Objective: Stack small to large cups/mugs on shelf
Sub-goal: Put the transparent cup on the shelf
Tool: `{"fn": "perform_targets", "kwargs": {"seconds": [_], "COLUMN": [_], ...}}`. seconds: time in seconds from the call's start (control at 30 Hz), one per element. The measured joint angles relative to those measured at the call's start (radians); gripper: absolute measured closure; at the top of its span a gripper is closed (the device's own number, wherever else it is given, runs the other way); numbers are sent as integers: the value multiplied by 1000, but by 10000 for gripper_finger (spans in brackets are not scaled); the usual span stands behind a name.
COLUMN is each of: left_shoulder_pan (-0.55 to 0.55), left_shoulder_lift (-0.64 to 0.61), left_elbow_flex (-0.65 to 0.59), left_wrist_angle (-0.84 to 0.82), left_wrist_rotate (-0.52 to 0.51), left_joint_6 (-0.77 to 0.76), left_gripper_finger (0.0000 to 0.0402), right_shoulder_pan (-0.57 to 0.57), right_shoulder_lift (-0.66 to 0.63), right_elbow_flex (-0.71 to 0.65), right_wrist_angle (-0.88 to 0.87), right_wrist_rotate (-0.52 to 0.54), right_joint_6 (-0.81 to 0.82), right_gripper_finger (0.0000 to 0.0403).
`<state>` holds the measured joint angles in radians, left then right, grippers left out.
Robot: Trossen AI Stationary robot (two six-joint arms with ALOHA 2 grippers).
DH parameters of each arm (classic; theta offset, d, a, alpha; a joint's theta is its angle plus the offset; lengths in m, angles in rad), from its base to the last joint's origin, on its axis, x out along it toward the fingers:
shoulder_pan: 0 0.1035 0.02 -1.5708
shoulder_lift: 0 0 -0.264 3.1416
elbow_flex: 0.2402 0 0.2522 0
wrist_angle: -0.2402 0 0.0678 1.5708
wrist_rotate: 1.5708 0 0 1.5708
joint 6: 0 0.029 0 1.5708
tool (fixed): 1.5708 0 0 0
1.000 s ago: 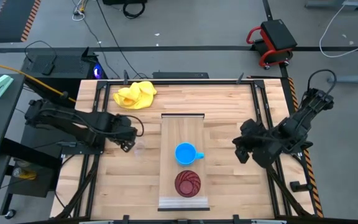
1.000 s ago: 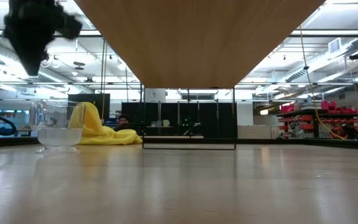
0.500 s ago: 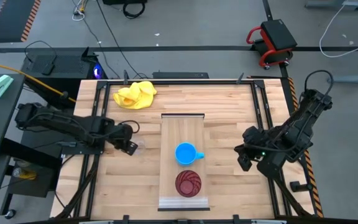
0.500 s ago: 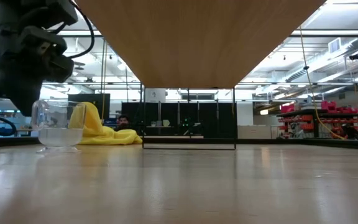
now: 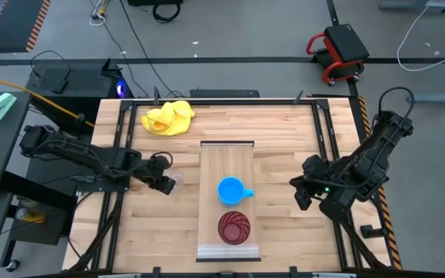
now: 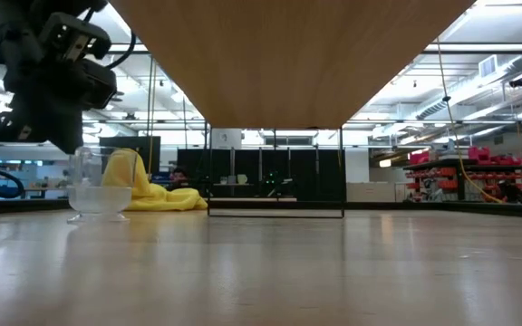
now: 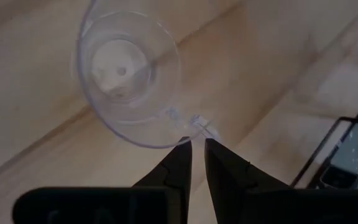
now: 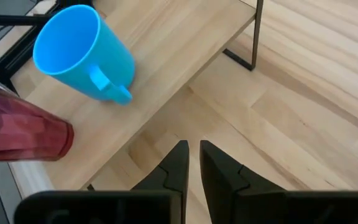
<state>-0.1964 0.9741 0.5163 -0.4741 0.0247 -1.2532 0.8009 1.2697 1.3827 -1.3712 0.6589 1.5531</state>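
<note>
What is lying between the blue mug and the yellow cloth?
Only bare wood: the shelf, then the tabletop, between the blue mug and yellow cloth, in the high view.

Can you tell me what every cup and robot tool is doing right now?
Glass cup: upright on the table, empty, off the shelf.
Blue mug: upright on the shelf.
Red tumbler: upright on the shelf.
Left tool: nearly shut at the glass cup's handle.
Right tool: narrow gap, empty.
Yellow cloth: crumpled.

Clear glossy glass cup (image 7: 131, 78) on matt slatted wooden tabletop (image 7: 272, 68).
</note>
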Motion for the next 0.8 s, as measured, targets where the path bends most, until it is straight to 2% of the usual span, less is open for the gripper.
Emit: {"fn": "perform_targets", "kwargs": {"seconds": [0.27,0.4,0.6,0.8], "left_shoulder_pan": [2,0,-35,-102], "left_shoulder_lift": [17,61,75,74], "left_elbow_flex": [0,0,0,0], "left_wrist_angle": [37,122,145,169], "left_wrist_rotate": [-89,-85,-73,-189], "left_joint_6": [0,12,34,61], "left_gripper_finger": [353,355,362,371], "right_shoulder_pan": [0,0,0,0], "right_shoulder_lift": [8,21,34,34], "right_elbow_flex": [0,0,0,0], "right_wrist_angle": [0,1,10,19], "right_wrist_rotate": [26,29,29,29], "right_joint_6": [15,17,27,27], "right_gripper_finger": [355,355,355,355]}}
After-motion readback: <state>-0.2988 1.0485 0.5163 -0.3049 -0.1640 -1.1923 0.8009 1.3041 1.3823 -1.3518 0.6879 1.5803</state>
